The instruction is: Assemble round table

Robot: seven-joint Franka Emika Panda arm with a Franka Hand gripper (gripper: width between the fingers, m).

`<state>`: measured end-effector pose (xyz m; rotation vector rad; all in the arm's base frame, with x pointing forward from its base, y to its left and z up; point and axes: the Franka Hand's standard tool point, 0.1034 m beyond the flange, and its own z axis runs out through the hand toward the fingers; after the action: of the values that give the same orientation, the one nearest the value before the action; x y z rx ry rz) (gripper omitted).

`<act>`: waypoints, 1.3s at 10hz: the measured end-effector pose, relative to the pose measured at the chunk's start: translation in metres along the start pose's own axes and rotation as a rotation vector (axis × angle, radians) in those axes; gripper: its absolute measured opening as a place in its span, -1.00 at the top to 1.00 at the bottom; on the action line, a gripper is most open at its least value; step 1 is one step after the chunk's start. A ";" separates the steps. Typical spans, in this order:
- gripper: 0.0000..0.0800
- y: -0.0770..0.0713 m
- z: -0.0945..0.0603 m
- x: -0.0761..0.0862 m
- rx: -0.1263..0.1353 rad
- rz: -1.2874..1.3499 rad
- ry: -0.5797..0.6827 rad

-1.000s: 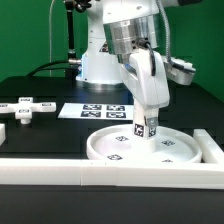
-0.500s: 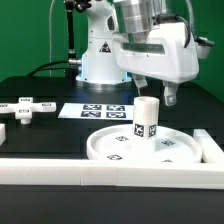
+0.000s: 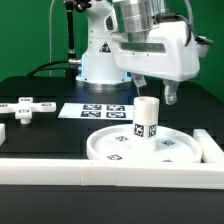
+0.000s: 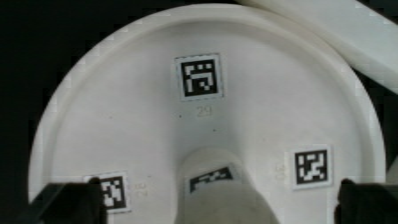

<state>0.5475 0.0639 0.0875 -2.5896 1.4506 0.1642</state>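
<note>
The wide rimmed disc (image 3: 140, 147) lies on the black table at the exterior view's lower middle. The short thick post (image 3: 147, 118) stands upright on the disc's middle, tags on its side. My gripper (image 3: 153, 92) hangs just above the post, open and empty, with a dark fingertip (image 3: 172, 97) showing beside the post's top. In the wrist view the disc (image 4: 196, 120) fills the picture, the post's top (image 4: 222, 190) lies between my two dark fingers (image 4: 63, 202), and the gripper (image 4: 217, 205) touches nothing. The cross-shaped piece (image 3: 25, 108) lies apart at the exterior view's left.
The marker board (image 3: 100, 110) lies behind the disc. A long white rail (image 3: 100, 173) runs along the front, and another (image 3: 211, 148) stands at the disc's right. A small white block (image 3: 3, 131) sits at the far left. The robot base (image 3: 95, 65) stands behind.
One second ago my gripper was down around the post. It has let go and risen above it. The post stays upright on the disc. Little has moved in the last half second.
</note>
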 end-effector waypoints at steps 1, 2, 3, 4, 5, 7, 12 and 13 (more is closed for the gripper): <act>-0.62 -0.002 -0.002 -0.006 -0.005 -0.074 -0.005; -0.62 -0.002 -0.007 -0.008 -0.001 -0.092 -0.005; -0.62 0.002 -0.011 -0.011 0.001 -0.101 -0.003; -0.62 0.008 -0.014 -0.013 0.006 -0.097 0.003; -0.62 0.013 -0.016 -0.012 0.023 -0.080 0.013; -0.62 0.031 -0.019 -0.007 0.032 -0.144 0.018; -0.62 0.042 -0.012 -0.005 0.005 -0.318 0.022; -0.62 0.044 -0.010 -0.004 -0.021 -0.516 0.030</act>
<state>0.5076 0.0426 0.0939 -2.8873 0.7452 0.0718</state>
